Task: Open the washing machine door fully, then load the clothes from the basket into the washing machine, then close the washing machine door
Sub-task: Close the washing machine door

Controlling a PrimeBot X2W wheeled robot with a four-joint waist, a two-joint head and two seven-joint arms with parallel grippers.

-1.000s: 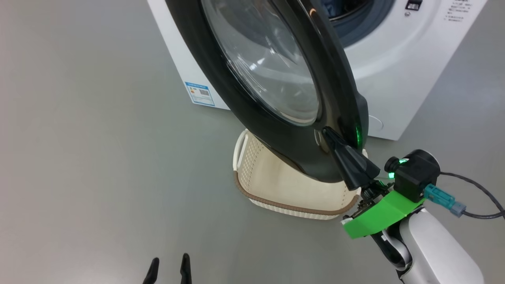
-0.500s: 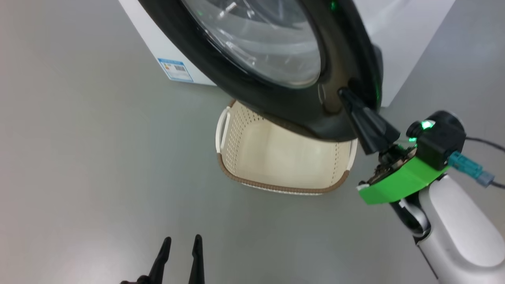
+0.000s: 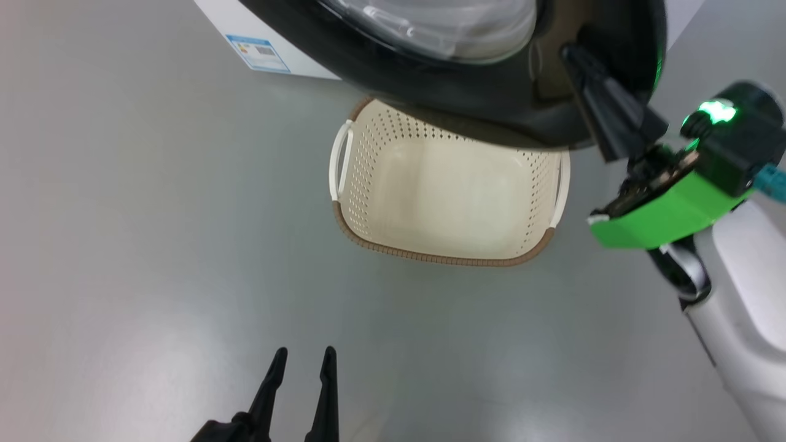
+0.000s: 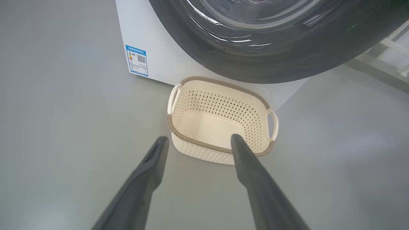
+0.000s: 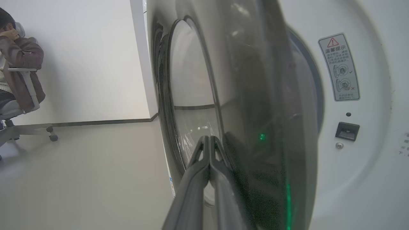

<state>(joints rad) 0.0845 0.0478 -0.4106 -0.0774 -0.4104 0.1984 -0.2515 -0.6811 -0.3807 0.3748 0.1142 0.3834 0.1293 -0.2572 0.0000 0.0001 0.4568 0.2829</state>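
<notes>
Grey floor (image 3: 153,245) meets washing machine (image 4: 166,64) bearing blue label (image 4: 136,60), 温馨提示 sticker (image 5: 339,67).

This reads as a bare test room or lab space, not a home laundry. A smooth, glossy grey floor (image 3: 153,245) spreads wide on every side. On it stands a big white boxy front-loading washing machine (image 4: 159,57), with a blue rectangular printed label (image 4: 137,60) at ten o'clock in the left wrist view. At two o'clock there, white-painted frame bars (image 4: 391,44) stand on the floor. In the right wrist view a plain white wall (image 5: 80,64) meets the floor along a thin dark skirting strip (image 5: 96,122). At nine o'clock a person in a brown jacket (image 5: 19,54) sits on a grey wheeled office chair (image 5: 30,86).
</notes>
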